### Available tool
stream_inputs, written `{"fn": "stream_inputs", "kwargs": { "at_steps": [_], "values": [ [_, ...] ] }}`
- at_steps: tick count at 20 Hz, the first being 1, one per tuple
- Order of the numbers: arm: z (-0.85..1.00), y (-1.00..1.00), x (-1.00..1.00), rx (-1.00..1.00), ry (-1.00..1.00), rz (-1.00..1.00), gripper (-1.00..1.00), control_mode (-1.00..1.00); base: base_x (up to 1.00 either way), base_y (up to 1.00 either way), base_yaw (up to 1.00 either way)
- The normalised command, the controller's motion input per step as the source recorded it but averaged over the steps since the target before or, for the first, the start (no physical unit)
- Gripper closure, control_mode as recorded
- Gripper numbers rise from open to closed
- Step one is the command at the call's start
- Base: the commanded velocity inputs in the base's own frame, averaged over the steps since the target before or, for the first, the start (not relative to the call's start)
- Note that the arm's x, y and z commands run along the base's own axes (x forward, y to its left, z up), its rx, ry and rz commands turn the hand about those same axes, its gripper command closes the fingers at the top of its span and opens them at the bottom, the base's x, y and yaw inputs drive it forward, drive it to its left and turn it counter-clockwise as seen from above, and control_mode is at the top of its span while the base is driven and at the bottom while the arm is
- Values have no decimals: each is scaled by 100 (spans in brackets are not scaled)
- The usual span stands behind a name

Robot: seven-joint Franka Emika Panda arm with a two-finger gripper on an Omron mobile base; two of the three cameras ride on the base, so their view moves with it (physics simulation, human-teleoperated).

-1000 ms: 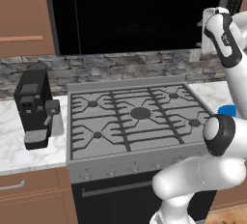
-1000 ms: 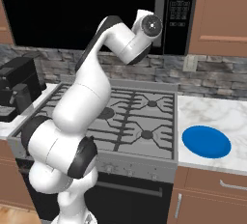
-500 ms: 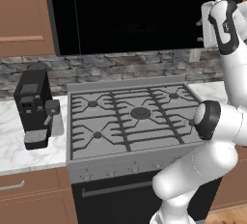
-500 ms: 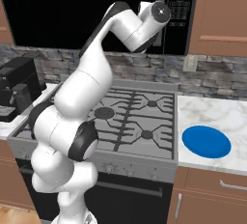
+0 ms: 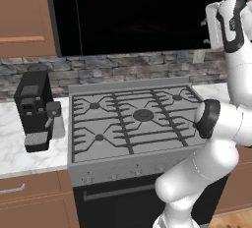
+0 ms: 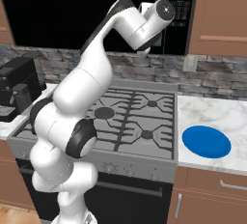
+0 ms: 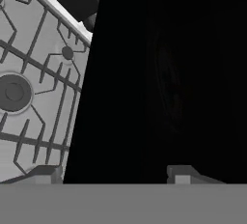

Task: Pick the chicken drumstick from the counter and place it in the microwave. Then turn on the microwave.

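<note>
Up against the wide black microwave with its dark glass door [image 6: 87, 10], the pincer [image 7: 113, 172] sits close to the front; the hand view has dark glass across most of its right side, and the two finger tips stand well apart, released and holding nothing. The button panel [image 6: 179, 6] at the microwave's right edge lies just beside the white wrist in the right base view, so the coming press probably turns on a short reach sideways toward that panel. No chicken drumstick can be made out on the surface or in the pincer; it may already be behind the dark door, though the glass is too black to tell.

Below lies the grey gas stove top [image 5: 133, 119]. The white marble surface [image 6: 212, 117] carries a round blue plate [image 6: 206, 142] near its front edge, right of the stove. At the left a small black coffee machine [image 5: 35, 109] stands.
</note>
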Motion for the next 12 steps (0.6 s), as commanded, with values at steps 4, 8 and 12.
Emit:
{"fn": "stream_inputs", "kwargs": {
  "at_steps": [4, 8, 12],
  "values": [
    [0, 1, -11, 0, 0, 0, -100, -100, 0, 0, 0],
    [0, 0, -30, 0, 0, 0, -100, -100, 0, 0, 0],
    [0, 0, -36, 0, 0, 0, -100, -100, 0, 0, 0]
  ]
}}
